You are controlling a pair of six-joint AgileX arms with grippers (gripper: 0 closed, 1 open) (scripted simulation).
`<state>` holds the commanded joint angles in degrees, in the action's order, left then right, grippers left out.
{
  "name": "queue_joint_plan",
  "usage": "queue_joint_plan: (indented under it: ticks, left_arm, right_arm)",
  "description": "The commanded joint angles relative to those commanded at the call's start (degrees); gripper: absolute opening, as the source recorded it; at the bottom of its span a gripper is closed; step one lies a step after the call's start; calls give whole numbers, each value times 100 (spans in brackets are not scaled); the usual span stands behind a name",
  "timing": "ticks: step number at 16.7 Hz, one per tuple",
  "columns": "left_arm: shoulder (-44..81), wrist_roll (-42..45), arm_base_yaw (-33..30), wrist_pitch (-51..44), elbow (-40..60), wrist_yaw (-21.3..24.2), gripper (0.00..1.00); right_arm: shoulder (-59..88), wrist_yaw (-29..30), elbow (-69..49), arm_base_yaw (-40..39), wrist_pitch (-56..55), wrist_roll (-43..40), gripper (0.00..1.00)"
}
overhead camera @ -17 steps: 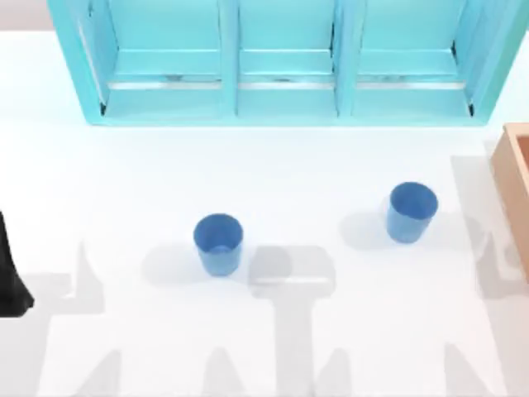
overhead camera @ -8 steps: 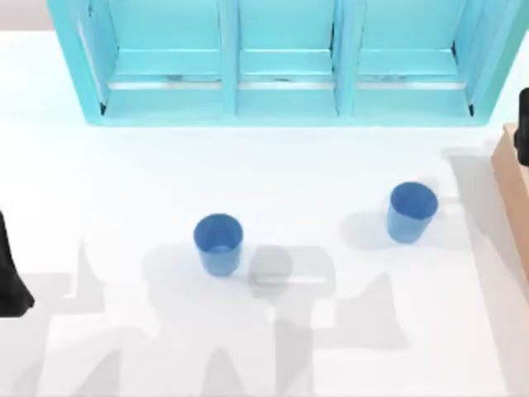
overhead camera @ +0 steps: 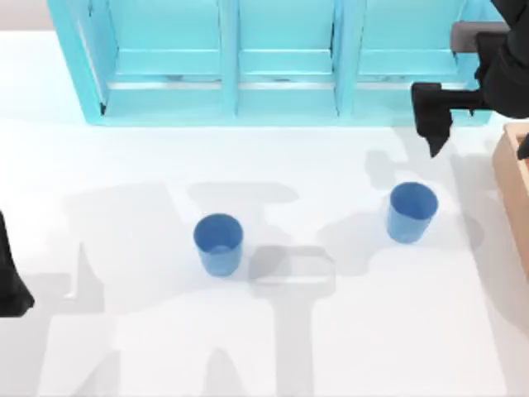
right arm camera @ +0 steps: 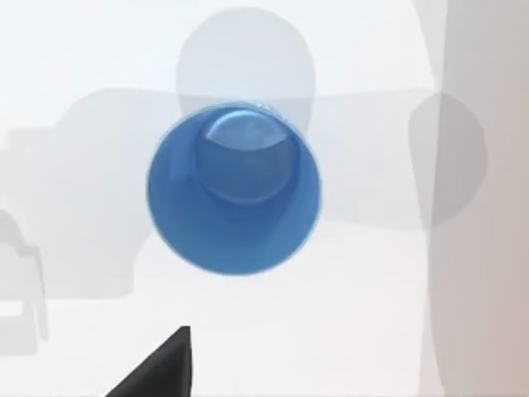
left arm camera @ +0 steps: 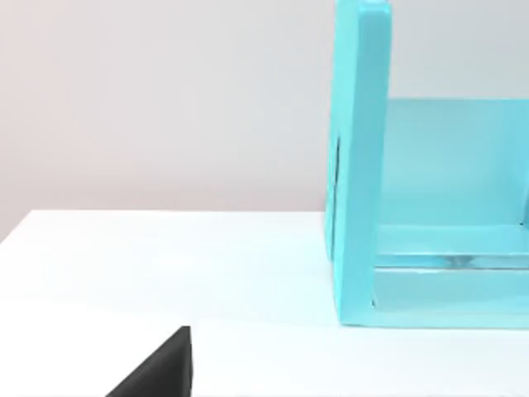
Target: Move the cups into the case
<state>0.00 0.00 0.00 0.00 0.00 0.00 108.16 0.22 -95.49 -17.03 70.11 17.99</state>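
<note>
While my right gripper [overhead camera: 434,124] hangs above the table [overhead camera: 124,182], between the case [overhead camera: 281,62] and the right cup [overhead camera: 411,212], I cannot tell whether its fingers are spread or pressed together. Both cups stand upright and untouched in front of the case: the right one near the wooden box [overhead camera: 517,190], the left cup [overhead camera: 219,243] toward the middle. Seen from my right wrist, the right cup [right arm camera: 234,188] lies almost straight below. My left arm [overhead camera: 10,273] sits parked at the table's left edge. If I come down off-centre, 1 finger could strike the rim and tip this light cup, or knock it toward the box.
</note>
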Motion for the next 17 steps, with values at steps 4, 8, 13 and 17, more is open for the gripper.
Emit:
queue_joint_plan:
  ticks: [4,8,13,17]
  left_arm:
    - [0,0,0,0,0,0,100]
    - [0,0,0,0,0,0,100]
    - [0,0,0,0,0,0,100]
    - [0,0,0,0,0,0,100]
  right_arm:
    - [892,-11,-822,-149,585,154,100]
    - [990,-12,-926,-168,657,172,100]
    - [1022,-12,-691,-150,416,158,100]
    - [1210,-11,80,-168,-611,177,100]
